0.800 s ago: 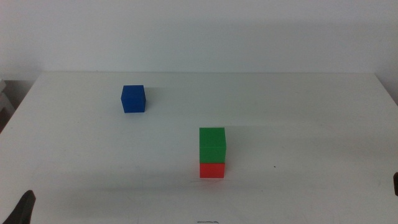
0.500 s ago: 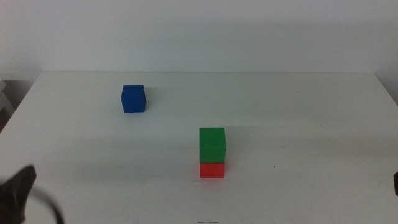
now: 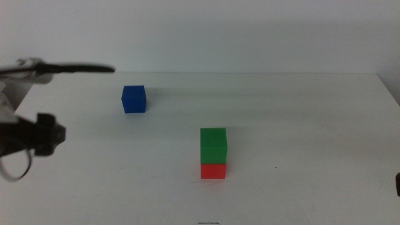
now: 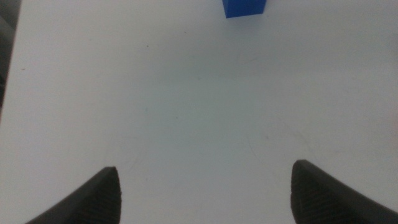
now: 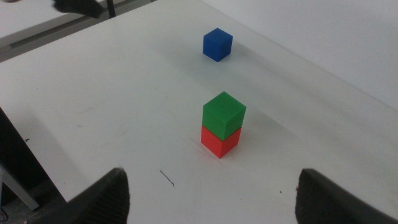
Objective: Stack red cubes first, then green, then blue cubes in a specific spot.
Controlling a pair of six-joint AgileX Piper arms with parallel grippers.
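The left gripper (image 4: 202, 190) is wide open and holds nothing; its two dark jaws stand far apart over bare white table (image 4: 186, 106). In the middle view the left arm (image 3: 31, 134) reaches in from the left side, blurred, raised above the table's left edge. The blue cube (image 3: 134, 99) sits alone on the far left part of the table, ahead of that gripper and well apart from it; in the left wrist view only its lower part (image 4: 244, 7) shows at the frame's edge.

The right gripper (image 5: 211, 193) is also wide open and empty, its jaws spread far apart near the table's right side. Only a dark sliver of it (image 3: 397, 183) shows at the right edge of the middle view.

The green cube (image 3: 213, 145) rests squarely on the red cube (image 3: 213, 170), which stands on the table near the middle, toward the front. This stack is well apart from the blue cube and from both grippers.
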